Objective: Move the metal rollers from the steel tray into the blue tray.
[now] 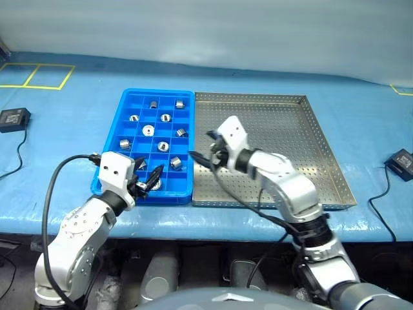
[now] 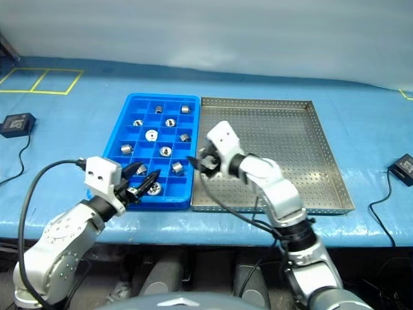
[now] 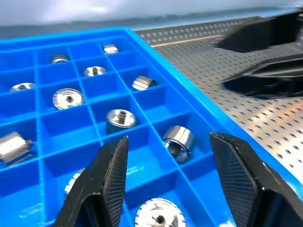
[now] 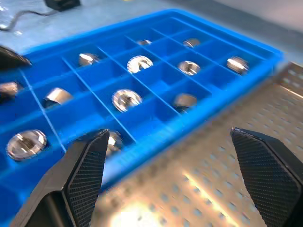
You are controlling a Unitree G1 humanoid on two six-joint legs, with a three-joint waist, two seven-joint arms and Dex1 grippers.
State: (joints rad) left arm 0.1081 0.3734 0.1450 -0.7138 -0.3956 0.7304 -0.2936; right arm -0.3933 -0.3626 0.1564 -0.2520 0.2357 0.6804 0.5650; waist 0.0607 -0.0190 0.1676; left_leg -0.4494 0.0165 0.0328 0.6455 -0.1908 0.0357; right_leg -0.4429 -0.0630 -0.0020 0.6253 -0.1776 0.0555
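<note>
A blue tray (image 1: 124,103) and a steel tray (image 1: 322,139) sit side by side, touching, near the front edge of a blue-covered table (image 1: 77,129). About eleven metal rollers (image 1: 148,130) lie in the blue tray's compartments, though one or two near its front edge may be hidden, and the steel tray shows none. The left gripper (image 1: 146,179) hovers over the blue tray's front edge, jaws apart and empty; the right gripper (image 1: 205,150) hangs over the steel tray's left edge, jaws wide apart and empty.
</note>
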